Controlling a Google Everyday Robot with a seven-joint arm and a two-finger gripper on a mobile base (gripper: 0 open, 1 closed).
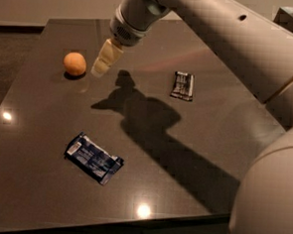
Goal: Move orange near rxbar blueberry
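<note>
The orange is a small round fruit lying on the dark table at the far left. The rxbar blueberry, a flat dark blue wrapper with a white end, lies nearer the front left, well apart from the orange. My gripper hangs from the pale arm just right of the orange, a little above the table, holding nothing.
A smaller black wrapper with white text lies to the right of the middle. My arm spans the upper right and its body fills the right foreground. The table's front edge runs along the bottom.
</note>
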